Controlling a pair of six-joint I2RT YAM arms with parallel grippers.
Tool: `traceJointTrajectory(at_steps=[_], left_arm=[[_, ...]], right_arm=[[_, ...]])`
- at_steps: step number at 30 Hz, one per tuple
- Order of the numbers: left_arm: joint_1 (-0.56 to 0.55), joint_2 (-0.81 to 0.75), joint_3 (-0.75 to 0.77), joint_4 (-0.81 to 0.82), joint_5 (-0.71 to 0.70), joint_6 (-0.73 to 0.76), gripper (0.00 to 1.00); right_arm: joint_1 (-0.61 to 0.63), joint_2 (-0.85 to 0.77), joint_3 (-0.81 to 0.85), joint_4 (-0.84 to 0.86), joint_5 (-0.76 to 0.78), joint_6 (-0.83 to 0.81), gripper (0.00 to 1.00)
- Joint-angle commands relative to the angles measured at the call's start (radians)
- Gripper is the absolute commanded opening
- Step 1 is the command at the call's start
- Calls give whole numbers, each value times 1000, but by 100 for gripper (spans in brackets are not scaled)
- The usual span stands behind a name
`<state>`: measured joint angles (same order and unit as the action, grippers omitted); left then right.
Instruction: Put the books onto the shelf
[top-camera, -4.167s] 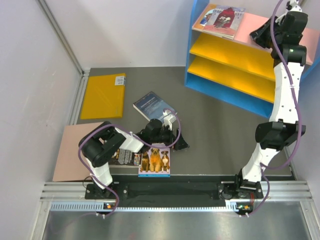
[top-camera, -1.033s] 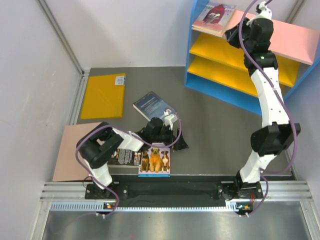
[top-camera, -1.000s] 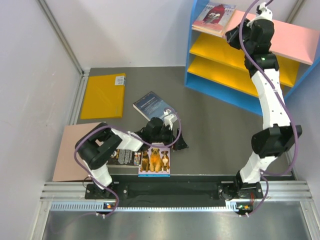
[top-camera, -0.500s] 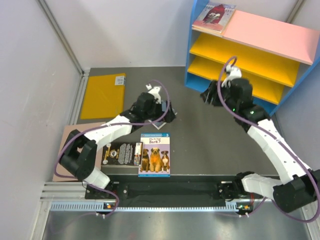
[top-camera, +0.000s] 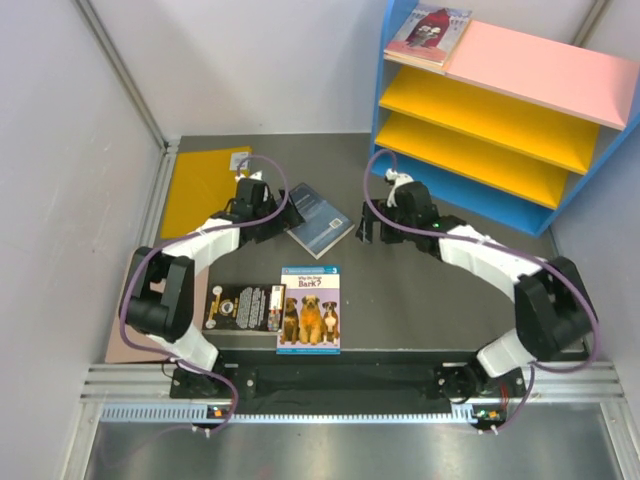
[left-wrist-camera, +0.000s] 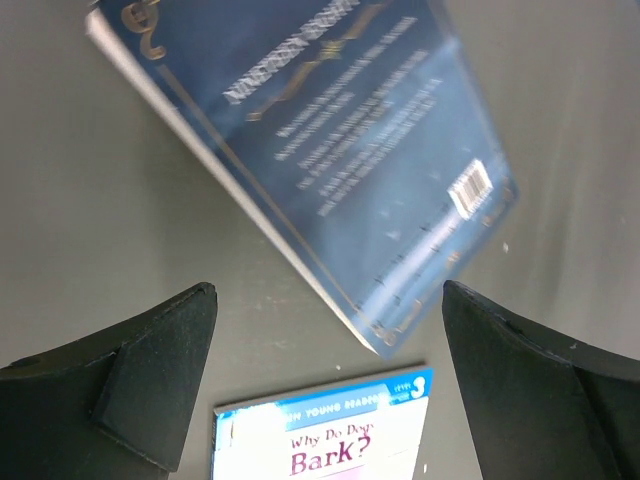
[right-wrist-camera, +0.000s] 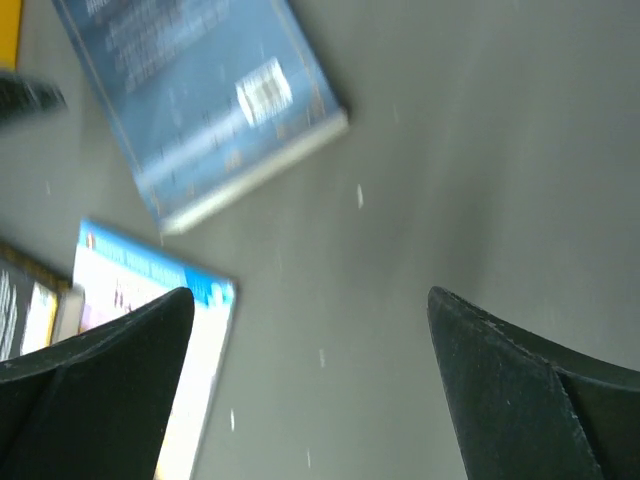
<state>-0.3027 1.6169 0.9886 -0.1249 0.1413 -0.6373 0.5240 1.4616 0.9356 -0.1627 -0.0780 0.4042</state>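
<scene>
The shelf (top-camera: 391, 90) stands at the back right, and a red-and-white book (top-camera: 431, 27) lies on the left end of its pink top. A dark navy book (top-camera: 318, 217) (left-wrist-camera: 320, 160) (right-wrist-camera: 195, 105) lies flat mid-table. Nearer the front lie the blue book with three dogs (top-camera: 310, 309) (left-wrist-camera: 325, 435) (right-wrist-camera: 150, 330) and a black book (top-camera: 243, 307). My left gripper (top-camera: 278, 224) (left-wrist-camera: 327, 292) hangs open and empty at the navy book's left edge. My right gripper (top-camera: 368, 228) (right-wrist-camera: 310, 295) is open and empty just right of that book, over bare table.
A plain yellow sheet (top-camera: 205, 190) lies at the back left, partly under the left arm. A pinkish-brown board (top-camera: 128, 300) lies at the front left behind the left arm. Grey walls close in the left and back sides.
My right arm has swung down from the shelf top to the table and its jaws have opened. My left arm has moved back from the dogs book to the navy book's left side.
</scene>
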Motion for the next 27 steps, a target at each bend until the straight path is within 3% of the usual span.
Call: traceJointTrajectory(at_steps=[1, 10, 16, 17, 20, 21, 22, 23, 27], left_arm=[[19, 55, -4, 22, 23, -81, 98], [39, 158, -16, 188, 101, -151, 92], [39, 173, -15, 284, 132, -171, 88], [39, 185, -5, 277, 133, -167, 88], [39, 196, 19, 257, 133, -162, 87], [39, 195, 19, 255, 132, -162, 87], [39, 190, 18, 257, 129, -162, 87], [39, 186, 15, 255, 124, -160, 88], [39, 179, 18, 252, 115, -157, 88]], right_arm=[[10, 193, 194, 117, 4, -28, 97], [13, 448, 460, 80, 29, -22, 92], [13, 502, 465, 123, 40, 36, 89], [11, 509, 466, 130, -3, 42, 83], [13, 534, 477, 132, -73, 64, 40], [16, 543, 480, 126, -84, 68, 15], [14, 546, 483, 117, -92, 73, 7], [16, 548, 488, 105, -109, 68, 0], [31, 545, 494, 37, -95, 53, 0]])
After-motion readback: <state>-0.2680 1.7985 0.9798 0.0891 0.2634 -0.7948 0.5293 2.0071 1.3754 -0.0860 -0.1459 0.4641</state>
